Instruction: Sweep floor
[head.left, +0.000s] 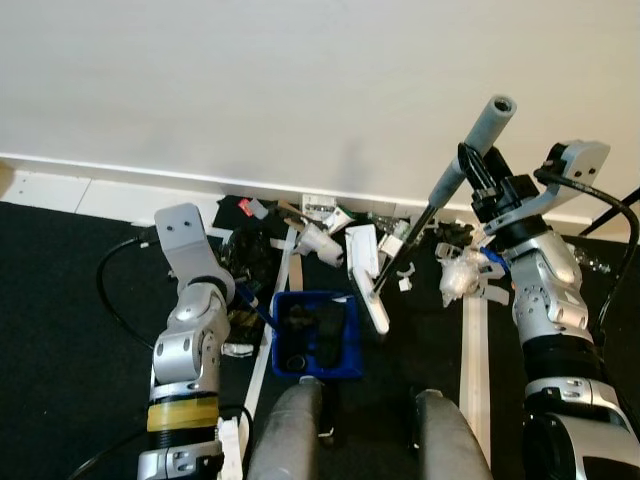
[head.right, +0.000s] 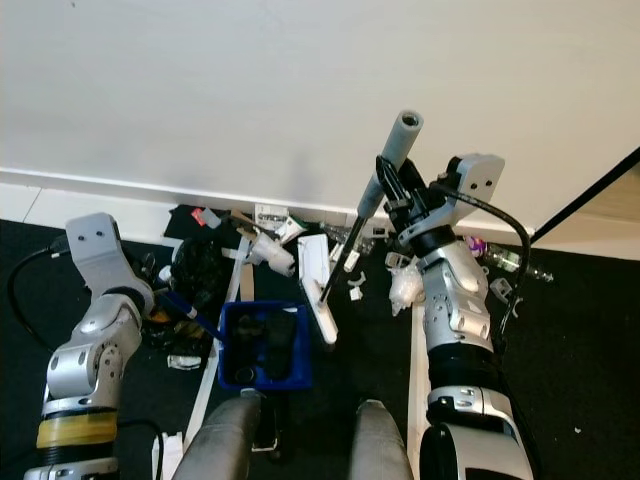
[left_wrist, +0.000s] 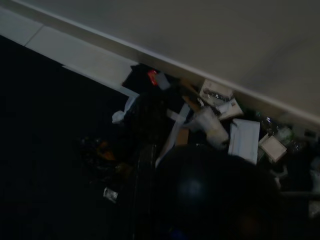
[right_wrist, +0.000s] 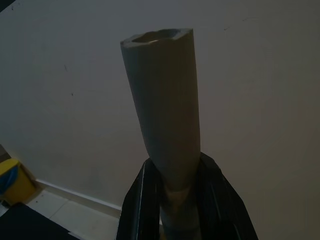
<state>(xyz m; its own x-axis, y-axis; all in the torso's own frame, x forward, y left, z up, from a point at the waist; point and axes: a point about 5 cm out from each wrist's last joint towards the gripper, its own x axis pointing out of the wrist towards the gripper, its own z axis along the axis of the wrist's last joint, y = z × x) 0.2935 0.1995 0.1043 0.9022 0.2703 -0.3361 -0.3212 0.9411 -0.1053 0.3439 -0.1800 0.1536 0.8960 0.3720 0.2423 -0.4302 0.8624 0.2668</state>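
— What does the broom look like?

— A long-handled broom (head.left: 432, 205) with a thick grey tubular grip at the top, open at its end, a thin dark shaft below it and a flat white head (head.left: 366, 277) at the bottom. It leans, grip toward the robot's right, head down on the black floor (head.left: 60, 300) clear of the white baseboard (head.left: 100, 190).

— And where is it relative to the grippers?

— The right gripper (right_wrist: 172, 200) has its two black fingers pressed against the grey grip, one on each side, around the middle of the grip — the open top stands well above the fingers. The left gripper holds the handle of a small blue plastic dustpan (head.left: 318, 335); whether its fingers are spread or pressed I cannot tell, since the left wrist view is too dark.

— How do broom and dustpan lie?

— The white head rests just beside the dustpan's right rim, touching or nearly so. The dustpan holds dark scraps. A heap of litter (head.left: 300, 230) — white cartons, a paper cup, crumpled plastic — lies along the floor's edge by the baseboard, beyond both.
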